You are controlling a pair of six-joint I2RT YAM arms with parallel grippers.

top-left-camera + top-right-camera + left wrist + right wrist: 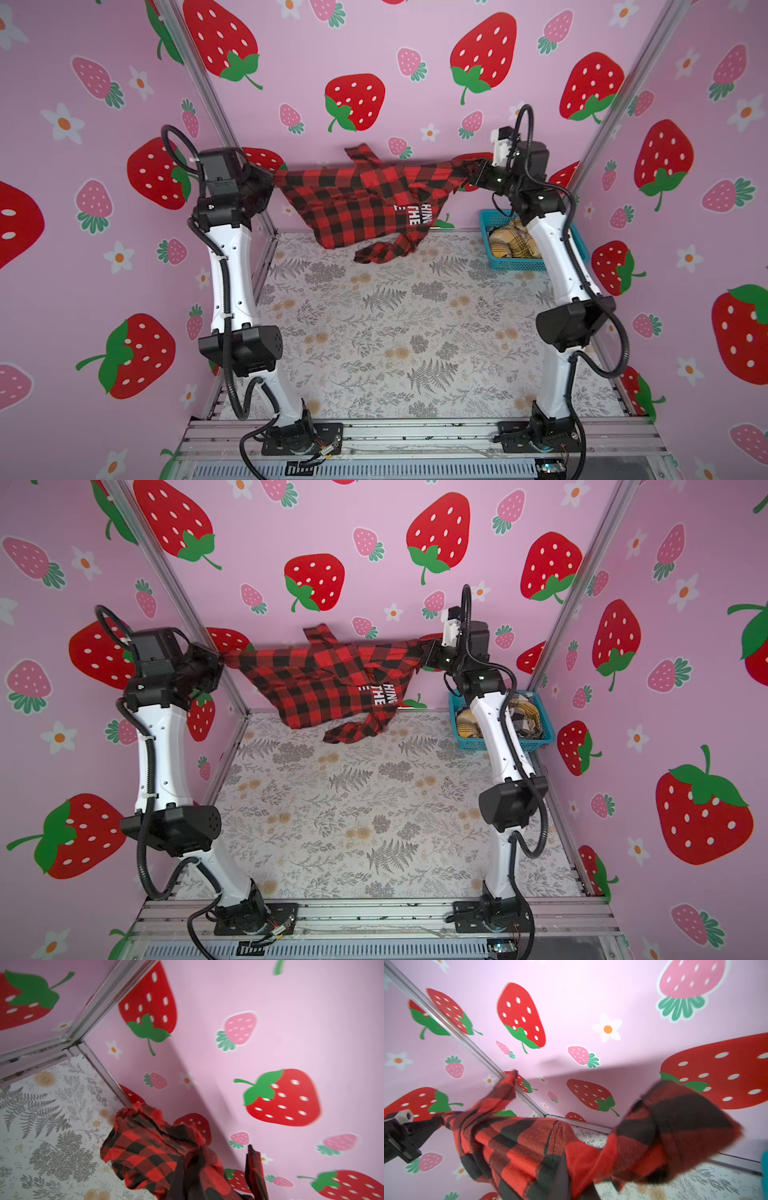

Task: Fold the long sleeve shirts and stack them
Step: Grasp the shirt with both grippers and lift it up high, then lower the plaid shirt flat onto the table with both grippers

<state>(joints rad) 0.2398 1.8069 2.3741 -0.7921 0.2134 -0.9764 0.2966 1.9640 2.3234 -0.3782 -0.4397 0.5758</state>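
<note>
Two grippers hold your shirt (357, 203) up. The left gripper (271, 185) is clamped on one end and the right gripper (466, 171) is clamped on the other. The shirt hangs stretched between them, over the far end of the bench (415, 332), near the basket (515, 264).

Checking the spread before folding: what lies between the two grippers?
The shirt, hanging from left gripper to right gripper, clear in both top views.

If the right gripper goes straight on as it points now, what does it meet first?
The shirt: the right gripper is shut on its end, and it stretches ahead. Past it, probably the back wall; depth is unclear.
</note>
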